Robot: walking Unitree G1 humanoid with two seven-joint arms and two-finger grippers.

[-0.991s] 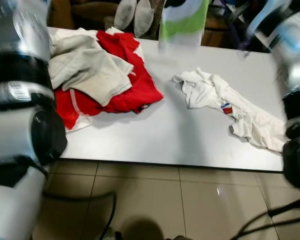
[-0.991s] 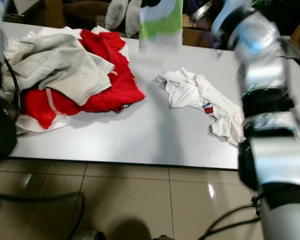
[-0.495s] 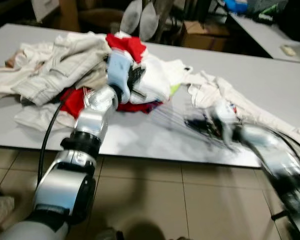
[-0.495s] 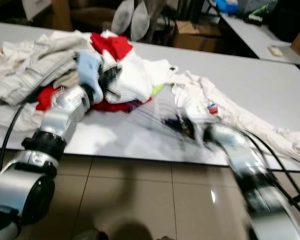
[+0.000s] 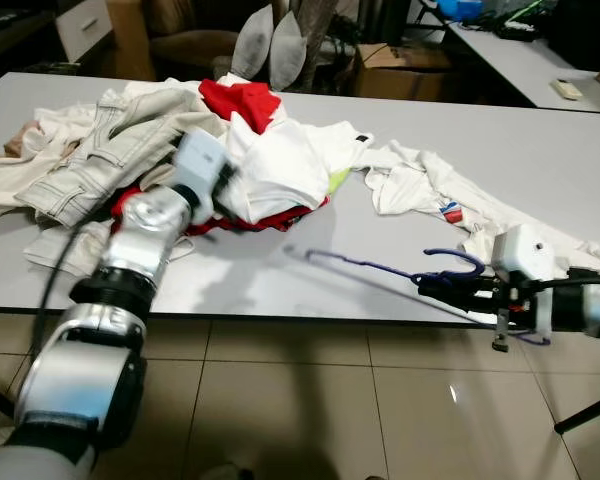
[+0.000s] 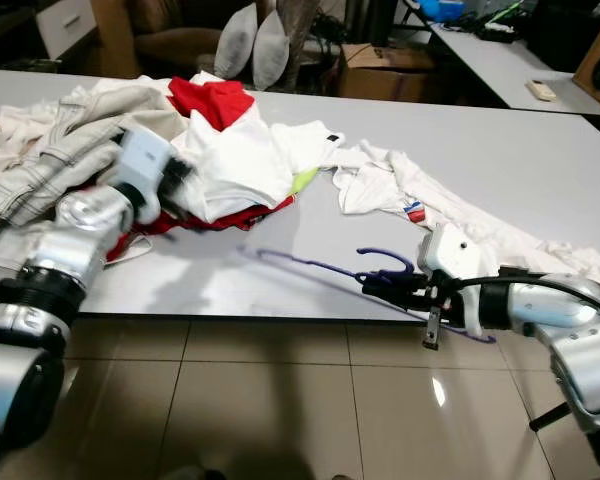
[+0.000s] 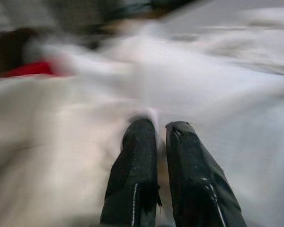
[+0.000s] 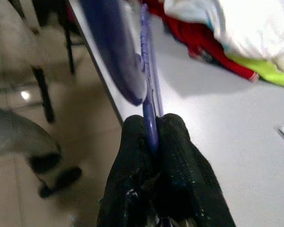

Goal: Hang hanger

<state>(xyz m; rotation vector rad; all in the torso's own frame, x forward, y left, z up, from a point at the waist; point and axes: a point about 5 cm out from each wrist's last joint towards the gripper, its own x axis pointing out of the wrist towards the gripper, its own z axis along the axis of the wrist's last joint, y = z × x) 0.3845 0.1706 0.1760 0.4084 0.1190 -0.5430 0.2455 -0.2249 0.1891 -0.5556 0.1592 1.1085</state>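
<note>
At the near right edge of the table (image 5: 310, 290), the robot's right gripper (image 5: 432, 291) is clenched on a thin purple hanger (image 5: 380, 268), its two black fingers (image 8: 132, 156) pinching the wire bar between them. The hanger stretches out to the left of the gripper, high above the tabletop, its hook curling up beside the wrist.

Farther in on the left, the left gripper (image 7: 154, 142) is high above the clothes pile (image 5: 180, 150) — a heap of white, beige and red garments. Its fingers sit nearly together with only a narrow gap, the tips in the air well clear of a white shirt (image 5: 280, 170); the blur makes it impossible to tell whether any cloth is caught between them.

The risks look plain enough. The grip on the hanger is narrow, on a slim wire, so the hanger could pivot or slip if it is swung or snags a garment. Once in the pile, the left fingers may drag up several tangled pieces at once, or pull part of the heap toward the table's near edge.

A second white garment (image 5: 450, 195) sprawls across the right half of the smooth grey surface. The floor (image 5: 300, 400) below is glossy beige tile with a cable trailing over it. Beyond the far edge stand two pale cushions (image 5: 270, 45), a cardboard box (image 5: 400, 70) and another table (image 5: 520, 60) — a cluttered, dim room.
</note>
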